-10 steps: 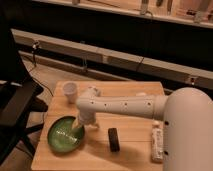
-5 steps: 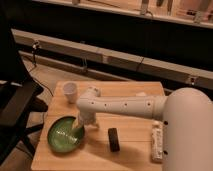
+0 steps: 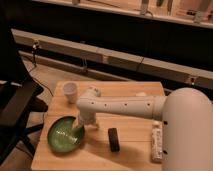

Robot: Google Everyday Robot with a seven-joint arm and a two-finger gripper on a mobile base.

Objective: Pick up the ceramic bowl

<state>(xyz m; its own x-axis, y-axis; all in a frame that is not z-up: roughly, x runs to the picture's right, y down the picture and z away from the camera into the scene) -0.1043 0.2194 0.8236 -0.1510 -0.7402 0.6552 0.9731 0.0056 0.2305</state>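
Here, pincer (image 3: 78, 125) at ceramic bowl (image 3: 62, 136) (cup (image 3: 70, 92) apart)

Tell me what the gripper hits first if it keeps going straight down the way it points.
Most likely the ceramic bowl: the gripper points down at its right rim, already at or just above the green inside, though depth is unclear.

Gripper (image 3: 78, 125) over small wooden table (image 3: 135, 142), black chair (image 3: 15, 107) beside, dark wall, long ledge (image 3: 125, 57)
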